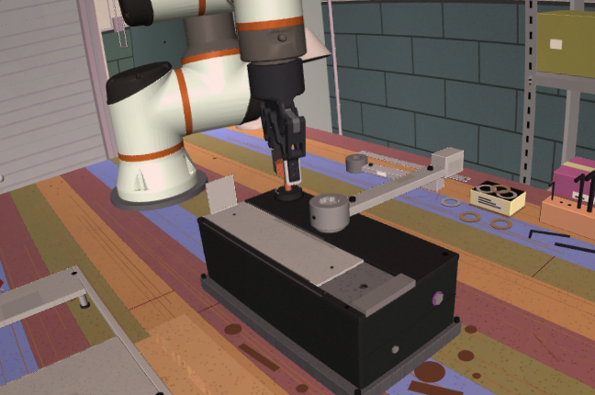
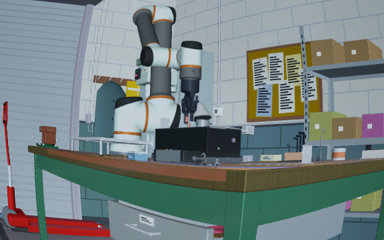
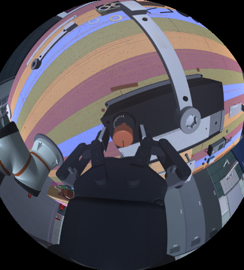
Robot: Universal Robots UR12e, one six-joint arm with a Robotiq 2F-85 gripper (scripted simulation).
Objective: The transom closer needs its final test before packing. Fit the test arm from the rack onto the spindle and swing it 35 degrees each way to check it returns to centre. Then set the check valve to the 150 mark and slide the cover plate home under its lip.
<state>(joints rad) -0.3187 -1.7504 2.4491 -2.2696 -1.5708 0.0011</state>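
The orange check valve knob (image 3: 123,136) stands on its dial at the far left corner of the black closer body (image 1: 331,279), between the fingers of my gripper (image 1: 289,182), which is open and holds nothing. The grey test arm (image 1: 387,188) sits with its hub (image 1: 328,213) on the spindle and reaches out to the right over the bench. The pale cover plate (image 1: 284,242) lies along the top's front edge, short of the grey lip (image 1: 377,289) at the right end.
Behind the closer stands my white arm base (image 1: 154,139). A second arm (image 1: 377,165) lies on the rack behind, with washers, a small box (image 1: 496,195) and a hex key holder (image 1: 575,209) to the right. A grey metal frame (image 1: 33,298) stands front left.
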